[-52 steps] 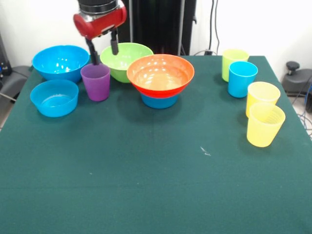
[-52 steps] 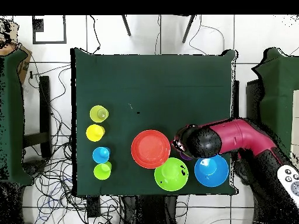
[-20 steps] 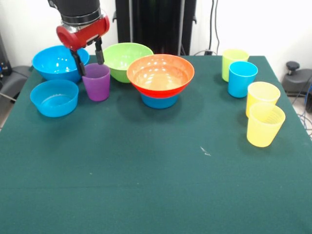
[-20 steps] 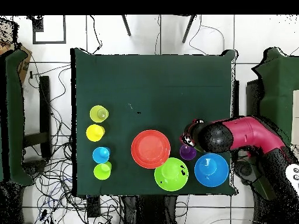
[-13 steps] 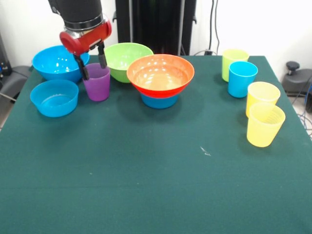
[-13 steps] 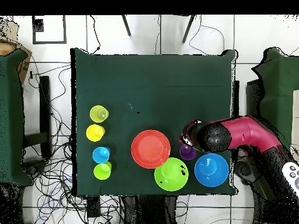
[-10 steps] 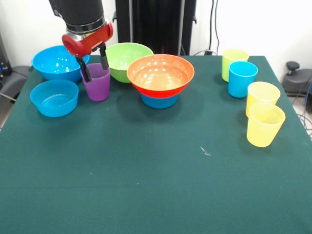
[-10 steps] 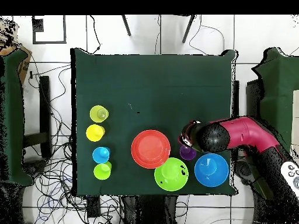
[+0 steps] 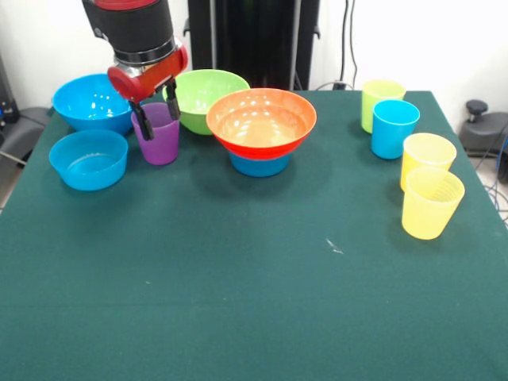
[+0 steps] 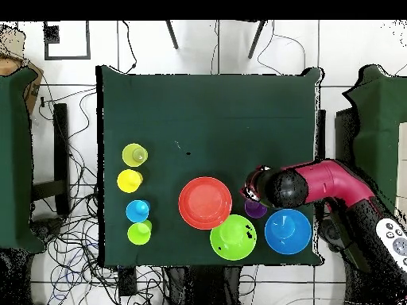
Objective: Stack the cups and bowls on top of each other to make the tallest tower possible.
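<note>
The translucent purple cup (image 9: 159, 136) stands on the table left of the wide orange bowl (image 9: 261, 121), which sits on a small blue bowl (image 9: 260, 165). My gripper (image 9: 157, 116) is just above the purple cup, open, with its fingertips (image 9: 144, 127) in front of the cup. In the overhead view the gripper (image 10: 253, 193) is beside the purple cup (image 10: 255, 209) and the orange bowl (image 10: 205, 202). A lime green cup (image 9: 381, 101), a blue cup (image 9: 394, 128) and two yellow cups (image 9: 427, 157) (image 9: 431, 205) stand at the right.
The large blue bowl (image 9: 94, 101) and a small blue bowl (image 9: 88, 159) sit left of the purple cup. The lime green bowl (image 9: 205, 97) is right behind it. The table's near edge (image 9: 254, 373) runs along the bottom.
My gripper has shifted a little to the right and slightly down over the purple cup. The cup and the other objects have not moved.
</note>
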### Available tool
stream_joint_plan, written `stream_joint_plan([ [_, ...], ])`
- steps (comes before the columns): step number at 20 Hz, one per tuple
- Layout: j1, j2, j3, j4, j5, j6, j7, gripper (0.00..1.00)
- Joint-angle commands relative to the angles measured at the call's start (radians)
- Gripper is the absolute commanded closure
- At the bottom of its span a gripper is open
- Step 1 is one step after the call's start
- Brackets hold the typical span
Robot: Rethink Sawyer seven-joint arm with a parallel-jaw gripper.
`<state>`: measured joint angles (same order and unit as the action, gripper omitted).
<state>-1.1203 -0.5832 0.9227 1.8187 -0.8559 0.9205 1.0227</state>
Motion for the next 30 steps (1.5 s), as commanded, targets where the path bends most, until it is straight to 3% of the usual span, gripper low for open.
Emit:
stream_joint_plan([
  [1, 0.038, -0.016, -0.026, -0.024, -0.057, 0.075, -0.282, 0.00],
  [6, 0.010, -0.032, -0.010, -0.022, -0.035, 0.092, -0.317, 0.00],
  [15, 0.022, -0.006, -0.030, 0.008, -0.048, 0.037, -0.234, 0.00],
  [20, -0.024, -0.034, -0.002, 0.008, -0.012, 0.105, -0.339, 0.00],
  [25, -0.011, -0.017, -0.029, -0.007, -0.065, 0.078, -0.319, 0.00],
  [28, 0.004, -0.025, -0.058, -0.021, -0.115, 0.113, -0.359, 0.00],
  [30, -0.007, -0.021, -0.058, -0.028, -0.113, 0.118, -0.382, 0.00],
])
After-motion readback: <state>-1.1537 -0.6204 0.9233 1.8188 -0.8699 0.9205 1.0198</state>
